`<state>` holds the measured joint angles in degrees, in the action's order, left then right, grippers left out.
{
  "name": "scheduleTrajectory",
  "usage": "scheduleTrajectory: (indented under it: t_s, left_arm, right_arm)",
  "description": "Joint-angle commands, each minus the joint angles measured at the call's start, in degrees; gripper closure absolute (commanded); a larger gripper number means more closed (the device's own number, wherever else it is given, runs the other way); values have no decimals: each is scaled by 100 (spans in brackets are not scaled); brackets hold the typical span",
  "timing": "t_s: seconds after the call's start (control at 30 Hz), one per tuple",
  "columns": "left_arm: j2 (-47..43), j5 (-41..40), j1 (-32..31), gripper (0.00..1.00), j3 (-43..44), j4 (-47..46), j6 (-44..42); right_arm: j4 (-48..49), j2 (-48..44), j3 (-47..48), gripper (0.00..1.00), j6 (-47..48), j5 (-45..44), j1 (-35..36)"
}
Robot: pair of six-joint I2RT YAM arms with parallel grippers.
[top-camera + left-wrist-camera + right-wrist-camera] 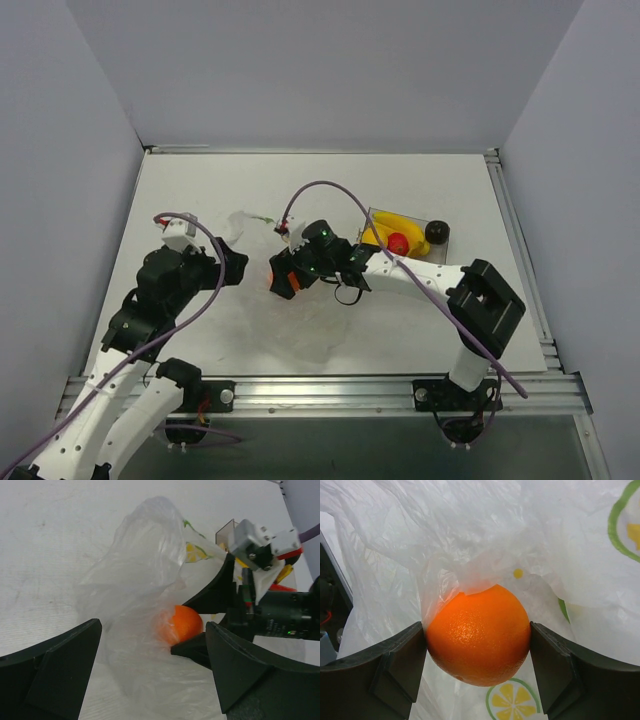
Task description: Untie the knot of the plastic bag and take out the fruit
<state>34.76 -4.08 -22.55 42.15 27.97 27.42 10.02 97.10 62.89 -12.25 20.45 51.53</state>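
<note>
The plastic bag (145, 550), thin, whitish and printed with lemon slices, lies crumpled on the table between my two arms. My right gripper (477, 636) is shut on an orange ball (479, 632), one of the fruit, with a flap of bag film draped over the top of the ball. From above, that gripper (284, 279) sits at the bag's edge. My left gripper (153, 647) stands wide open around loose bag film, with the orange ball (183, 624) just beyond it. The knot is out of view.
A clear rigid box (372, 216) stands behind the right arm and holds a yellow banana (388, 227), a red piece (398, 242) and a dark ball (437, 232). Walls close the table on three sides. Metal rails run along its right and near edges.
</note>
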Motion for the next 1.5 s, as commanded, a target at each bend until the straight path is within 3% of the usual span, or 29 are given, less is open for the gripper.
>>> scheduleTrajectory:
  t_s: [0.0,0.2,0.33,0.47,0.6,0.7,0.83,0.87,1.07,1.47]
  left_arm:
    - [-57,723,13,4,-48,-230,351]
    - [390,610,-66,4,-900,-572,1300]
    - [882,452,-294,3,-1235,-1116,1564]
    - [1531,75,-628,3,-1262,-1530,1670]
    - [2025,-180,-1005,3,-1244,-1943,1793]
    - [2298,-409,-1050,10,-1262,-2023,1828]
    - [2342,-629,-1059,33,-1376,-2163,1846]
    - [2325,-656,-1059,49,-1411,-2225,1829]
    - [2123,-989,-1059,99,-1596,-2410,1670]
    - [1701,-1201,-1059,100,-1596,-2304,1363]
  right_arm:
    - [-27,212,197,66,293,-268,68]
    - [44,441,180,65,399,-436,147]
    - [158,468,92,60,364,-454,165]
    - [228,433,4,33,320,-384,165]
    - [237,406,-40,22,285,-322,138]
    - [237,371,-84,12,276,-261,103]
    - [246,336,-233,3,276,-182,59]
    - [246,319,-260,2,267,-181,68]
    - [71,266,-322,1,311,-208,33]
    - [-984,221,-40,0,900,-463,191]
